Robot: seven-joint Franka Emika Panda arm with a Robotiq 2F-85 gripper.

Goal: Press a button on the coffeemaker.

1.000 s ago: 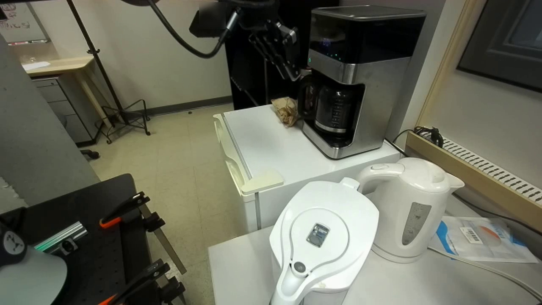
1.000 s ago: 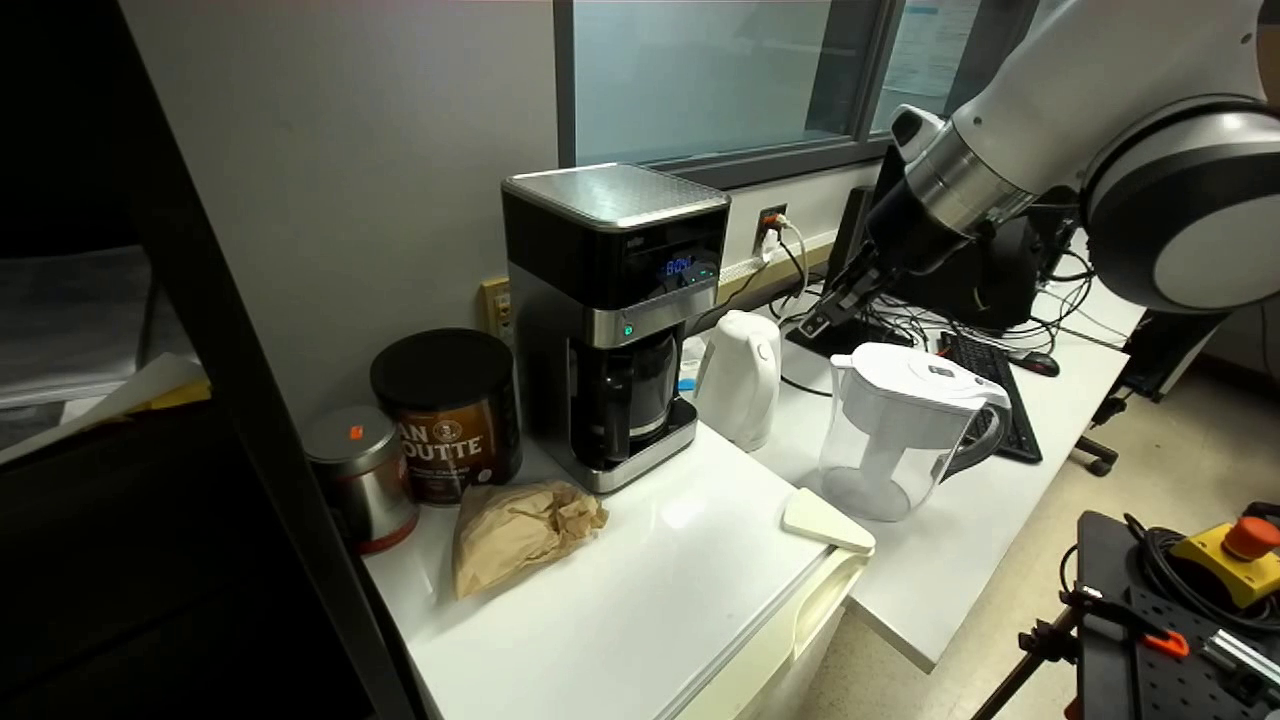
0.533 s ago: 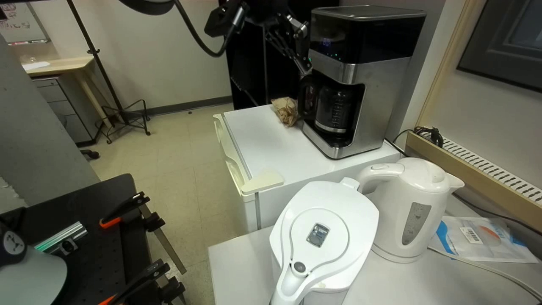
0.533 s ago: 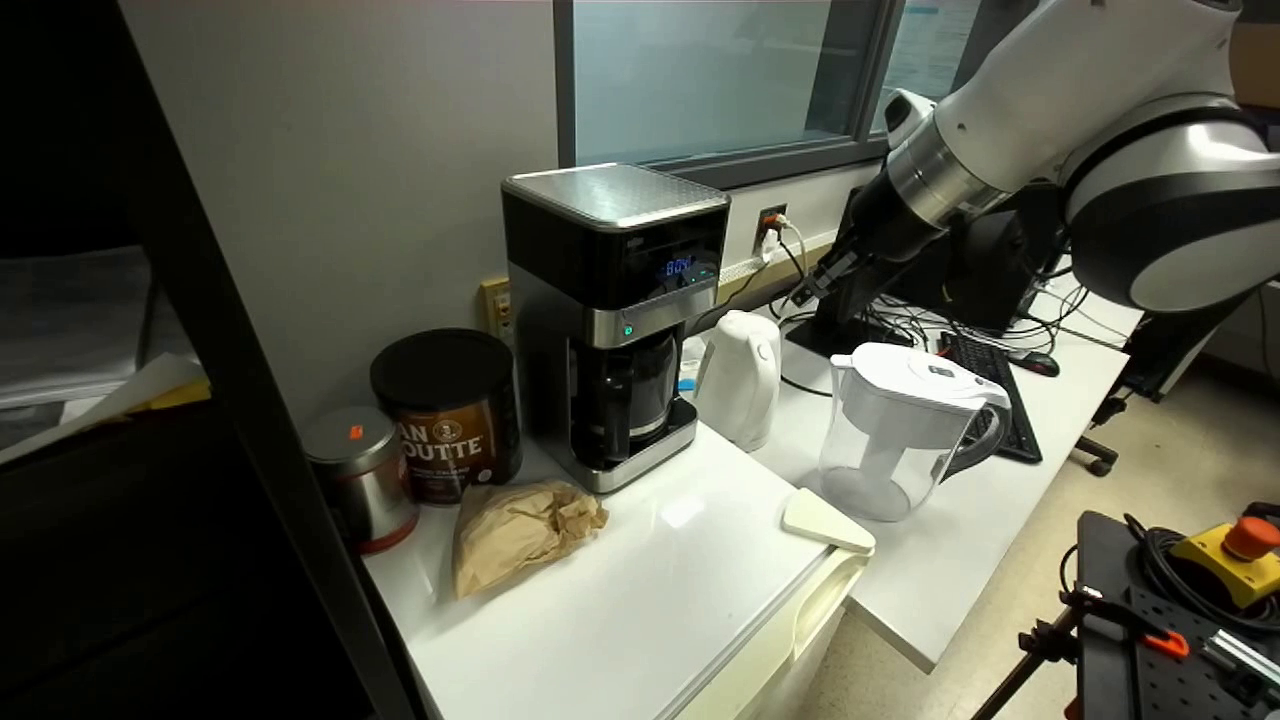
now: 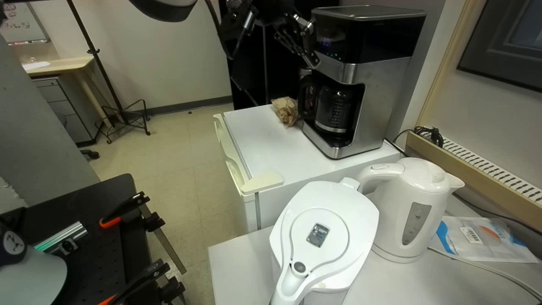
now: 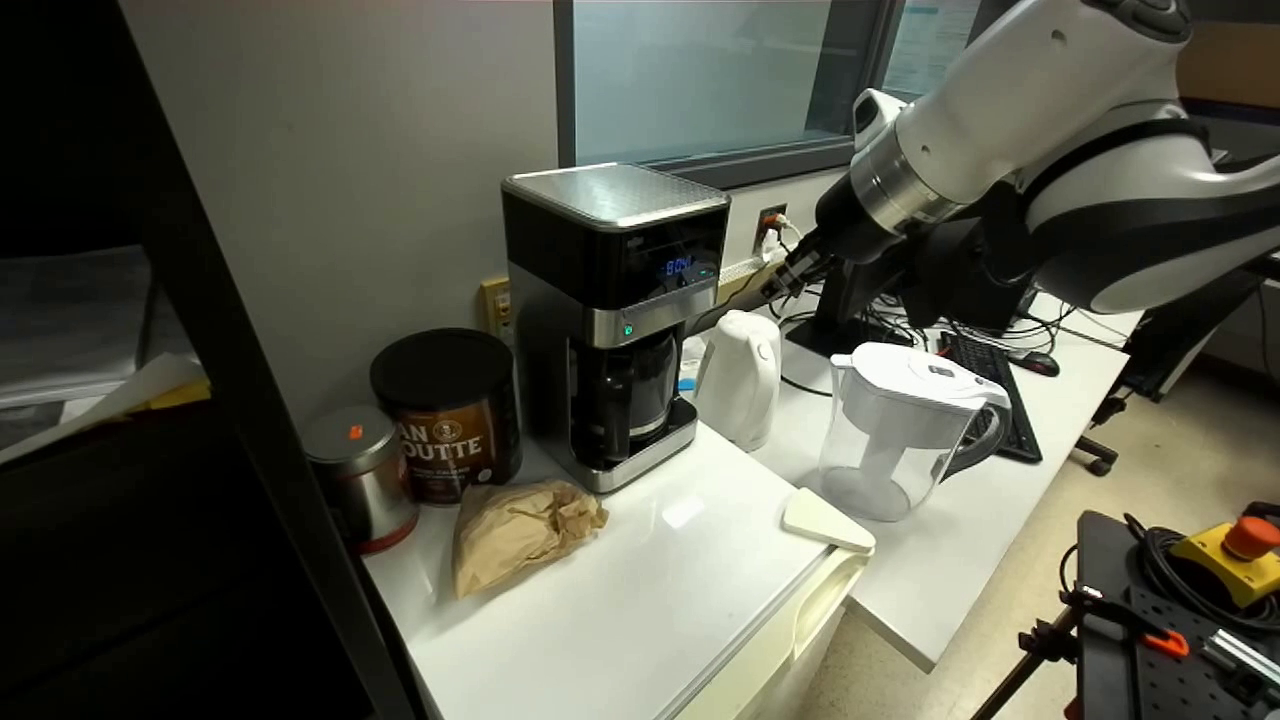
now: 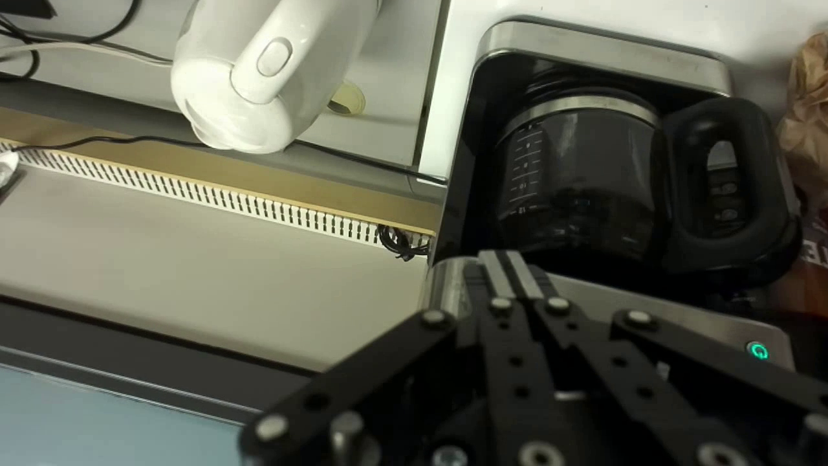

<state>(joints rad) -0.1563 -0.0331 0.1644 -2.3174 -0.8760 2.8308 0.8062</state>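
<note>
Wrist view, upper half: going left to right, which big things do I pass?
Kettle → coffeemaker, with its glass pot first, then the pot's handle → paper bag, cut off by the right edge. The claw is left out: lower down, it overlaps the coffeemaker.

A: State finish of coffeemaker.
B: Record black at upper housing, silver at front panel, blue at display digits, green at power button.
A: Check carafe.
B: Read dark glass, silver band, pale graduation marks, black handle.
A: Check gripper.
B: Read black at linkage, pale grey at fingertips.
A: List colours and patterns nearby.
B: Log white for kettle; white lid, clear body for filter jug; black lid, brown label, white lettering for can; plain tan for paper bag; white with evenly repeated dark slots for wall strip.
</note>
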